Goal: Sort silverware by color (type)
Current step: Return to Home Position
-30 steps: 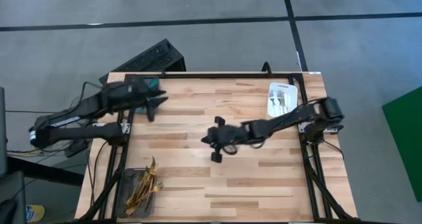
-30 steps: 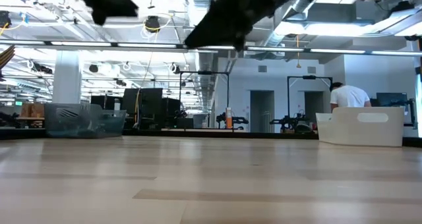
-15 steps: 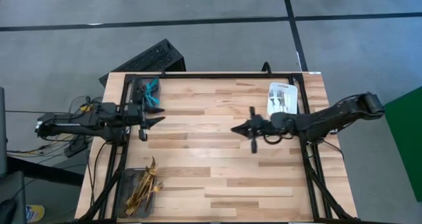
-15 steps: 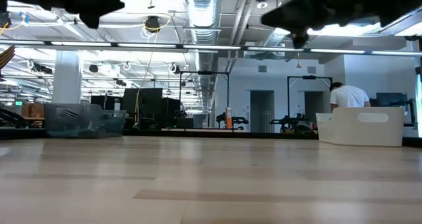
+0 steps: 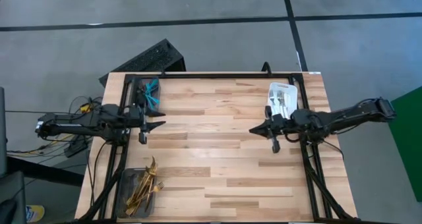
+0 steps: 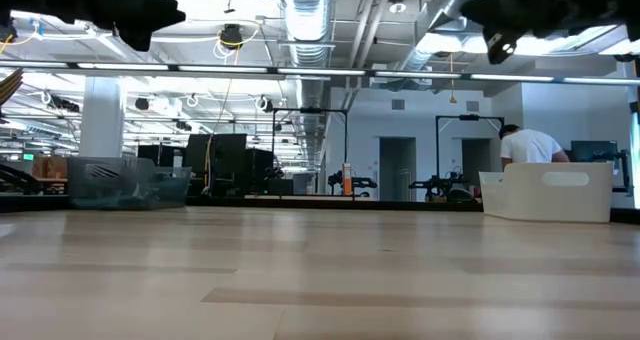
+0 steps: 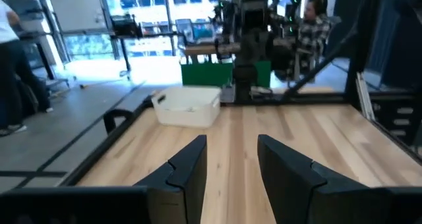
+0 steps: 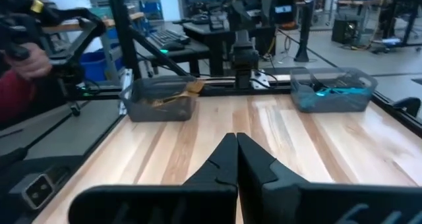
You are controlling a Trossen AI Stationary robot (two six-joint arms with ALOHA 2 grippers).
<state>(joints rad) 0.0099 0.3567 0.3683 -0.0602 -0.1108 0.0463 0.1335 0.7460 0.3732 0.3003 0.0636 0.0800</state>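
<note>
The silverware lies in three trays. Turquoise-handled pieces [image 5: 152, 91] fill a grey tray [image 5: 140, 87] at the far left, gold pieces [image 5: 145, 183] a grey tray [image 5: 125, 188] at the near left, and silver pieces [image 5: 282, 101] a white tray [image 5: 292, 92] at the far right. My left gripper [image 5: 160, 124] hovers level at the left edge, open [image 7: 231, 168] and with nothing between its fingers. My right gripper [image 5: 253, 129] hovers level near the right edge, shut [image 8: 235, 159] and holding nothing. The two grippers point at each other across the table.
The wooden tabletop [image 5: 211, 151] between the two grippers is bare. A black frame [image 5: 217, 75] runs along the table's edges. A black box lies on the floor beyond the far-left corner. People stand in the room behind [image 6: 528, 145].
My right gripper has drawn back from the table's middle toward the right edge, staying above the wood. My left gripper has swung from over the far-left tray toward the near edge and now points straight across the table.
</note>
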